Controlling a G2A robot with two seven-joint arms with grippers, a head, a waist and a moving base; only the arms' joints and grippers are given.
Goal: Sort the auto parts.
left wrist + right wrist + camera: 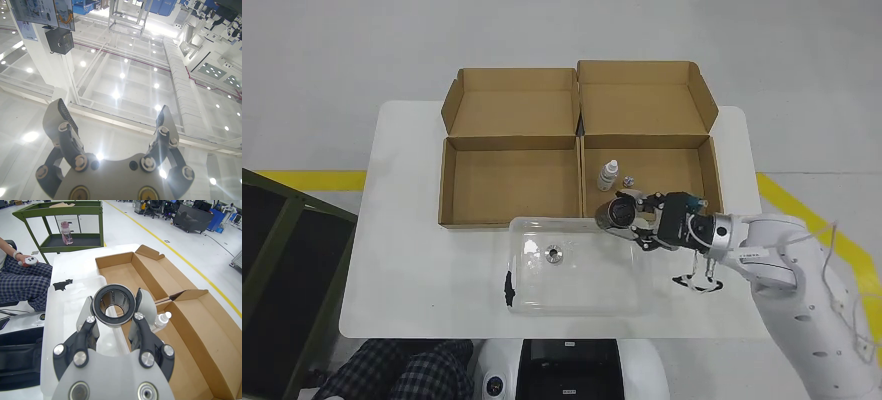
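green cart [56, 212] | pink bottle [66, 236] on it | yellow floor line [151, 232]

The top view looks straight down from above the arms onto the white table [402, 250], taking in the cardboard boxes [510, 185] and the clear tray [582, 285]; the right wrist view sits close behind the right gripper [114, 298], facing low across the table toward the floor beyond; these two share tray, boxes and the gripped metal ring [96, 308]; the left wrist view sits just behind the left gripper [112, 103], facing up at the ceiling [132, 75].
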